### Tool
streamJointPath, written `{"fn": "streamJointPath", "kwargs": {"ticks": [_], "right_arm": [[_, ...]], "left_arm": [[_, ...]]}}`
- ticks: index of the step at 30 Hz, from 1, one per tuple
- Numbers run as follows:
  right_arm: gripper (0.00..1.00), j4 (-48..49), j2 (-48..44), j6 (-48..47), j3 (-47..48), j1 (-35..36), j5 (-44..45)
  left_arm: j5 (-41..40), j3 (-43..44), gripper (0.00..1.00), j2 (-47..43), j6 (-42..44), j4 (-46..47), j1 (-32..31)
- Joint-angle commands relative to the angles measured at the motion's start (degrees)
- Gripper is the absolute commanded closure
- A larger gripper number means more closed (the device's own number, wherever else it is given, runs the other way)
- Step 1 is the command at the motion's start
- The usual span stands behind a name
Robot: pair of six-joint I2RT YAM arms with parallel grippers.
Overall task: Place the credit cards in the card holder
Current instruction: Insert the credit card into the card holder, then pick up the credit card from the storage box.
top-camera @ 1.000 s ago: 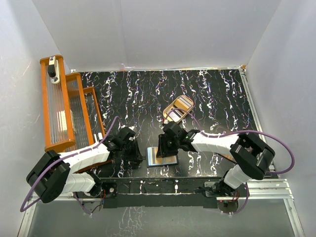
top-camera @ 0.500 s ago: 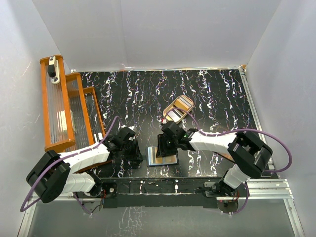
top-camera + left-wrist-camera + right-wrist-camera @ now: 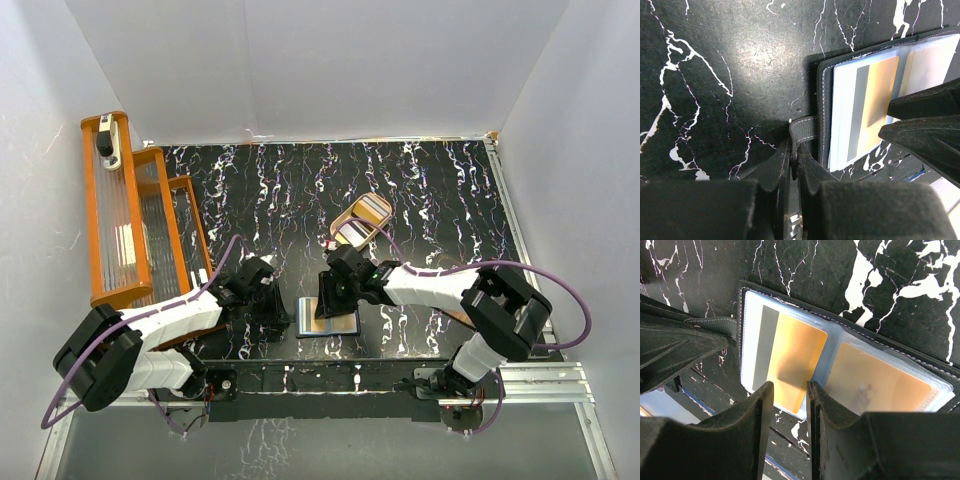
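Observation:
The black card holder (image 3: pixel 343 326) lies open near the table's front edge, clear sleeves facing up. My left gripper (image 3: pixel 794 150) is shut on its grey strap (image 3: pixel 806 130) at the left side. A gold-orange credit card (image 3: pixel 792 352) with a grey stripe lies in the left sleeve (image 3: pixel 842 100). Another gold card (image 3: pixel 875 385) sits in the right sleeve. My right gripper (image 3: pixel 789 387) hangs open over the near edge of the left gold card, a finger on each side of its corner. More credit cards (image 3: pixel 368 212) rest in the tan tray.
The tan oval tray (image 3: pixel 340 222) stands just behind my right arm. An orange wire rack (image 3: pixel 130 220) lines the left wall with a small white and black object (image 3: pixel 106 144) on top. The table's metal front rail (image 3: pixel 330 375) runs close below the holder.
My right gripper has edged slightly left over the holder and its jaws have narrowed a little. The left gripper and the holder have stayed put.

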Motion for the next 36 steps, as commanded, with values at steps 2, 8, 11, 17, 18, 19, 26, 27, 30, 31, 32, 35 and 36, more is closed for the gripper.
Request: {"fn": "streamJointPath", "kwargs": {"ticks": [2,8,11,17,18,19,26,27,30,31,32,35,36], "right_arm": [[0.7,3.17,-1.69,0.94,0.38,0.52,-0.42],[0.64,-4.94,-5.45,-3.14,4.64,0.41,6.83],[0.61,-10.6,-5.4,-6.51,9.58,-0.06,11.0],[0.57,-18.68,-3.95,-12.7,18.76,-2.85,19.17],[0.56,-19.73,-3.59,-13.84,20.39,-3.56,20.84],[0.56,-20.65,-3.12,-14.98,21.83,-4.24,22.34],[0.51,-24.7,2.61,-23.16,32.2,-10.02,32.6],[0.51,-24.93,3.94,-24.38,33.31,-10.89,34.08],[0.49,-25.09,7.09,-27.67,36.45,-12.96,37.62],[0.49,-25.13,8.11,-28.83,37.51,-13.51,38.74],[0.48,-25.36,9.27,-29.93,38.65,-13.96,39.93],[0.44,-25.44,13.21,-33.23,41.36,-15.15,43.05],[0.42,-25.44,14.25,-34.18,42.23,-15.47,43.79]], "left_arm": [[0.57,-0.44,1.0,-1.27,0.61,-0.12,0.21],[-0.32,0.04,0.96,-2.47,1.08,-1.51,0.2],[-0.47,0.34,0.92,-3.07,1.38,-2.14,0.16],[-0.6,0.39,0.88,-4.91,1.73,-2.74,0.21],[-0.64,0.43,0.88,-5.18,1.86,-2.91,0.17],[-0.65,0.39,0.87,-5.44,1.98,-3.01,0.14],[-0.21,-0.01,0.82,-6.05,2.92,-2.62,0.16],[-0.13,-0.05,0.82,-6.04,2.99,-2.7,0.16],[-0.04,-0.27,0.82,-6.22,3.17,-2.54,0.17],[0.01,-0.29,0.81,-6.28,3.22,-2.45,0.14],[0.05,-0.42,0.81,-6.34,3.24,-2.44,0.21],[0.05,-0.49,0.81,-6.36,3.24,-2.32,0.19],[0.06,-0.54,0.81,-6.38,3.22,-2.21,0.19]]}}
